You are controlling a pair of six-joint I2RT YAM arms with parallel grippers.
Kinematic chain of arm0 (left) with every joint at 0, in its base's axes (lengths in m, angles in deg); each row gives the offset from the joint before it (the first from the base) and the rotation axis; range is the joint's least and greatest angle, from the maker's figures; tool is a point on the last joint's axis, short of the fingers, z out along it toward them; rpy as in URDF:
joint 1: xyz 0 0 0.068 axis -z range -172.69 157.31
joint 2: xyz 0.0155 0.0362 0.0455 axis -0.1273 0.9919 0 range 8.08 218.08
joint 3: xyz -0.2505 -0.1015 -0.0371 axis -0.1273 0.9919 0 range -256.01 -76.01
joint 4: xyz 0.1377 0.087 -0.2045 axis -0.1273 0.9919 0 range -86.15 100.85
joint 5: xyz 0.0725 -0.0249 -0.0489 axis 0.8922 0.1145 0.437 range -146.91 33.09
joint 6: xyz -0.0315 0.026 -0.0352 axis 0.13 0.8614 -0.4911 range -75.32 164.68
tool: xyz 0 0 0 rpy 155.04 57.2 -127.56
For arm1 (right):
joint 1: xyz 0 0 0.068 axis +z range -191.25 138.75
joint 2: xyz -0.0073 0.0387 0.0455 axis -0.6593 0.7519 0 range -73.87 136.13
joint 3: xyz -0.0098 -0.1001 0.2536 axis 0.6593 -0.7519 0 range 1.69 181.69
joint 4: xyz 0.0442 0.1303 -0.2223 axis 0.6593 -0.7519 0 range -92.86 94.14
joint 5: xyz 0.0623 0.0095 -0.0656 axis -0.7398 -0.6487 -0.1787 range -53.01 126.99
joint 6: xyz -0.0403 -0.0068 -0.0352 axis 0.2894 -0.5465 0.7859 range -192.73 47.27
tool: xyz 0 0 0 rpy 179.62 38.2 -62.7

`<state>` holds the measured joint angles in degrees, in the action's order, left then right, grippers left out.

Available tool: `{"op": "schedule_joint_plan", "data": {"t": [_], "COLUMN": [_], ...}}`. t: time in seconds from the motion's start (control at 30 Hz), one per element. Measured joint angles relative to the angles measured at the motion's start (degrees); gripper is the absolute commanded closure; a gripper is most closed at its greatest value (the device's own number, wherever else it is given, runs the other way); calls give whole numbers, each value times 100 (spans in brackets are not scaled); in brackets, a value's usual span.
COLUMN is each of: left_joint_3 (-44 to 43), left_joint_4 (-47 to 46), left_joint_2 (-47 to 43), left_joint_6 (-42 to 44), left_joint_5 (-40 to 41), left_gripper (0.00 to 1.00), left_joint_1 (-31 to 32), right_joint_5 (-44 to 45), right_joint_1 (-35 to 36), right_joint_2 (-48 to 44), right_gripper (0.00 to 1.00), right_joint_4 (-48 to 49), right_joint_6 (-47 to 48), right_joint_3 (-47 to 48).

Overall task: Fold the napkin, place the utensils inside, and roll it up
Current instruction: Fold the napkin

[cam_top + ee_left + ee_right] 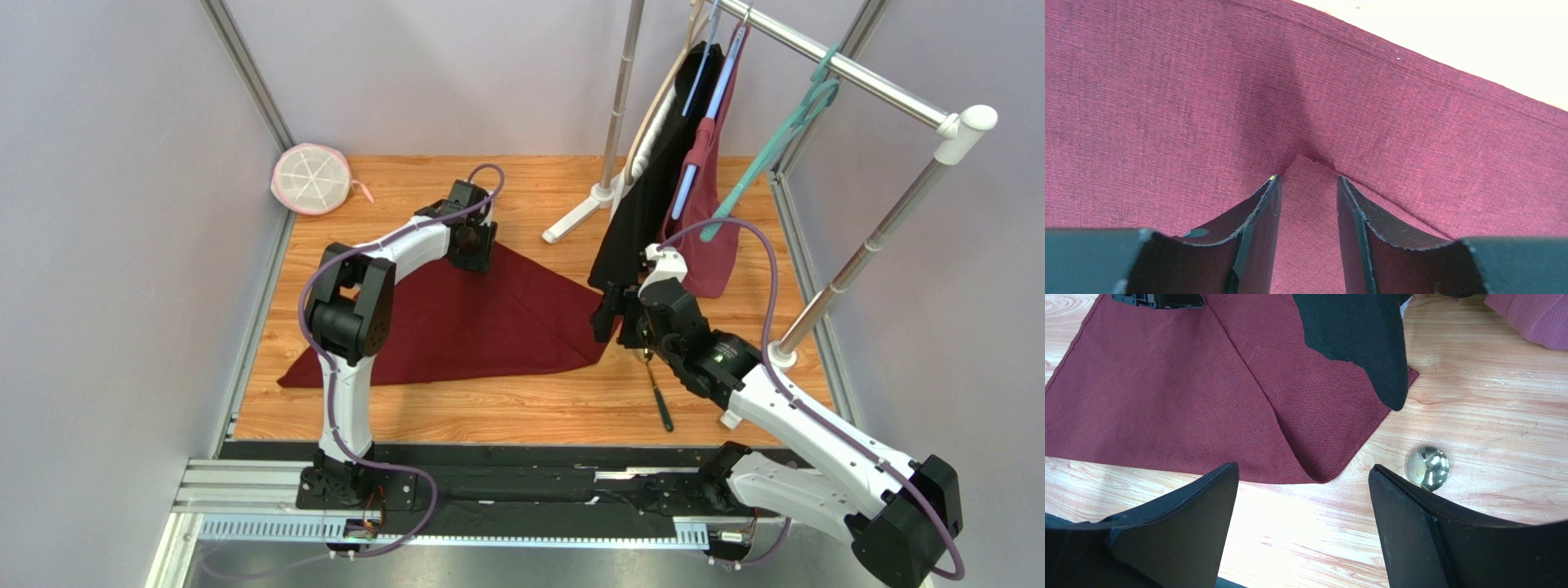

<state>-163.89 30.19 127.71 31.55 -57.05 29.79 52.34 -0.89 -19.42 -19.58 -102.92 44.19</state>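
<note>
The dark red napkin (pixel 491 319) lies folded into a flat triangle on the wooden table, its point at the far side. My left gripper (pixel 472 251) is down on that far point. In the left wrist view the napkin (pixel 1168 92) fills most of the frame, and a corner of its top layer lies between the parted jaws of the left gripper (pixel 1308 179). My right gripper (pixel 620 328) hovers open over bare wood by the napkin's right corner (pixel 1321 468). One utensil (pixel 660 398) lies on the table beside it. Its shiny spoon head (pixel 1427 467) shows just outside the right finger (pixel 1407 533).
A clothes rack stands at the back right, its base (pixel 589 208) on the table. A black garment (pixel 650 184) and a burgundy bag (pixel 711 233) hang from it. The garment's hem (pixel 1358 337) hangs over the napkin's right part. A round white mesh item (pixel 310 179) lies far left.
</note>
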Motion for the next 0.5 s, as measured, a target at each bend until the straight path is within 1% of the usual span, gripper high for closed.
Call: {"op": "schedule_joint_plan", "data": {"t": [0.3,0.5], "left_joint_3": [-9,-256], "left_joint_4": [-118,-146], "left_joint_2": [15,238], "left_joint_6": [-4,-9], "left_joint_5": [160,146], "left_gripper": [49,53], "left_joint_1": [-13,-13], "right_joint_5": [-4,-50], "right_joint_1": [0,0], "right_joint_2": [92,201], "right_gripper": [18,18], "right_joint_4": [0,0], "right_joint_6": [2,2], "right_joint_3": [0,42]}}
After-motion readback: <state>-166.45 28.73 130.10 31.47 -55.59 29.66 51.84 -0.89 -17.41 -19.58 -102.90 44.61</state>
